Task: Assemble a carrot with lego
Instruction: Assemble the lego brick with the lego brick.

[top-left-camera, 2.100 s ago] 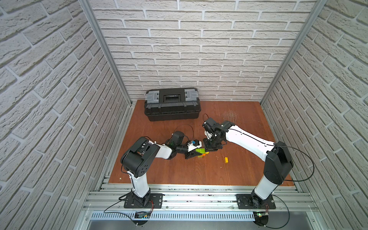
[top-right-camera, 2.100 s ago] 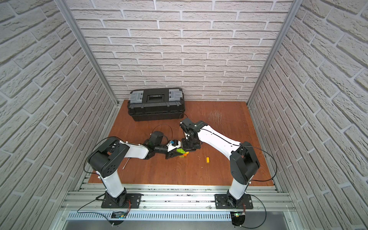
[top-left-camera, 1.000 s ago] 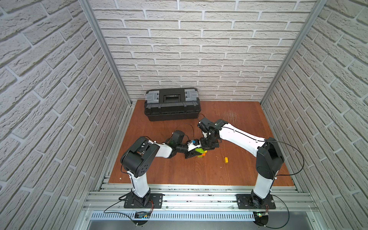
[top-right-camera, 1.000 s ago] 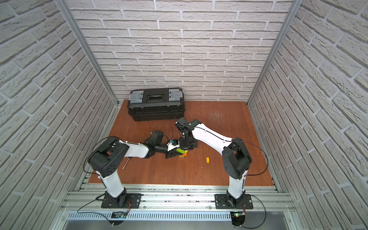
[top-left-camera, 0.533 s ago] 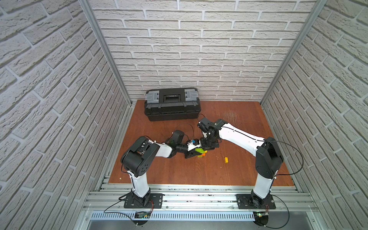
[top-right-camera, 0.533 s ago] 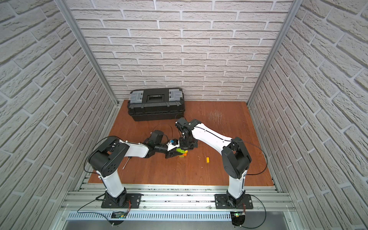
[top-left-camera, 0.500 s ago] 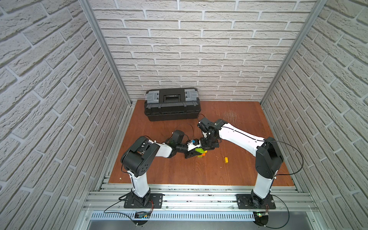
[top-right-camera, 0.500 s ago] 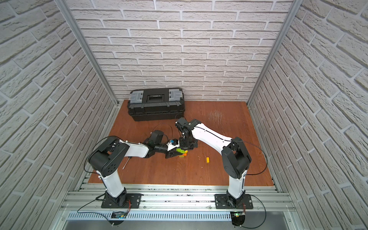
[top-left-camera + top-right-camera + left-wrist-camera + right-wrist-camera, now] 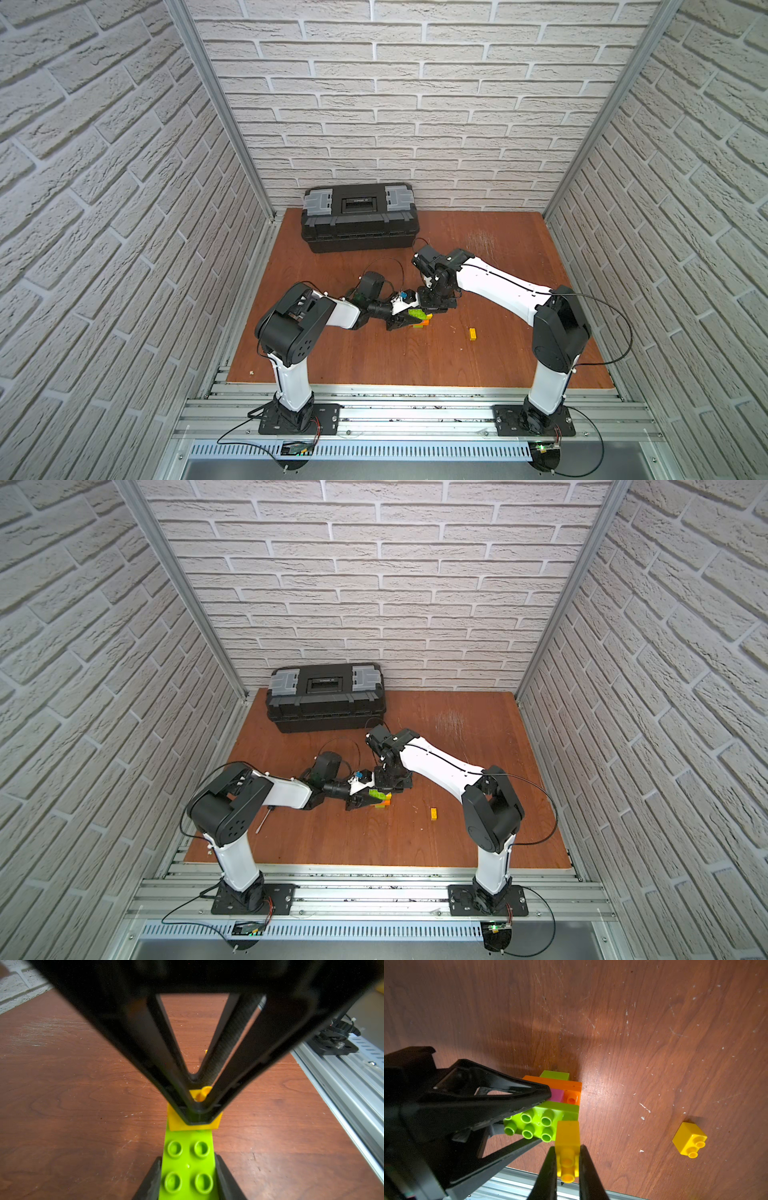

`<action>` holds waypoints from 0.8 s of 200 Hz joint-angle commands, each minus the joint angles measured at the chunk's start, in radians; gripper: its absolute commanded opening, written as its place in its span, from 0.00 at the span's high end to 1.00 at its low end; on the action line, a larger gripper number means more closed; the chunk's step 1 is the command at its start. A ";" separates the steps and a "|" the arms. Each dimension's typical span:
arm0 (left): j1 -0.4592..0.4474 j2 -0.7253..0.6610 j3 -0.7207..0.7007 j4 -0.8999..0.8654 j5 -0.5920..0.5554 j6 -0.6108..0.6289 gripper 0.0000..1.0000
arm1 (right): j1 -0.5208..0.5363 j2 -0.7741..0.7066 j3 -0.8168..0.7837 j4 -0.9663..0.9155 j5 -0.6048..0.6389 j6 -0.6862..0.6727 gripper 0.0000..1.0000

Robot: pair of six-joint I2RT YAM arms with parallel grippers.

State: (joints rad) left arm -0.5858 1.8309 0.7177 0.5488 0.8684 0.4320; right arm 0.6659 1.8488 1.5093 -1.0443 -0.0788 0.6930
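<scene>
Showing the carrot (image 9: 550, 1109), likely a light, stiff, slick clump near the middle of the bench (image 9: 643, 1032), best gripped across flat sides: the left pincer (image 9: 188, 1169) is closed on its green brick (image 9: 187, 1142), whose long axis runs straight out toward the right pincer (image 9: 567, 1157), closed on a yellow brick (image 9: 568, 1132) at the far end.

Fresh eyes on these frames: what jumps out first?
Mid-table, both claws meet at the bright half-built carrot: the left claw grips its lime-green brick, the right claw holds a yellow brick at its end. A second yellow brick lies loose on the table toward the robot's right, and a closed black toolbox sits at the back.
</scene>
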 commanded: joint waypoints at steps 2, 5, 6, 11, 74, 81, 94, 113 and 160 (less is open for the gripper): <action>-0.032 0.044 -0.021 0.025 -0.038 -0.019 1.00 | 0.031 0.067 -0.004 0.043 -0.031 0.020 0.98; -0.034 0.046 -0.021 0.030 -0.039 -0.020 1.00 | 0.031 0.069 -0.004 0.043 -0.031 0.021 0.98; -0.034 0.046 -0.021 0.030 -0.041 -0.020 1.00 | 0.031 0.070 -0.004 0.043 -0.031 0.021 0.98; -0.034 0.047 -0.025 0.036 -0.042 -0.024 1.00 | 0.031 0.072 -0.004 0.043 -0.031 0.020 0.98; -0.033 0.048 -0.030 0.045 -0.044 -0.025 1.00 | 0.035 0.090 -0.041 0.067 -0.031 0.031 0.98; -0.033 0.049 -0.030 0.046 -0.046 -0.024 1.00 | 0.035 0.092 -0.048 0.072 -0.031 0.033 0.98; -0.034 0.050 -0.032 0.046 -0.046 -0.024 1.00 | 0.035 0.094 -0.056 0.076 -0.031 0.033 0.98; -0.034 0.049 -0.032 0.046 -0.046 -0.024 1.00 | 0.035 0.098 -0.065 0.077 -0.024 0.031 0.98; -0.034 0.056 -0.032 0.047 -0.046 -0.023 1.00 | 0.037 0.120 -0.081 0.090 -0.022 0.036 0.98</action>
State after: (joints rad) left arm -0.5858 1.8492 0.6983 0.6239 0.8783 0.4076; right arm 0.6659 1.8599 1.5021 -1.0237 -0.0761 0.7197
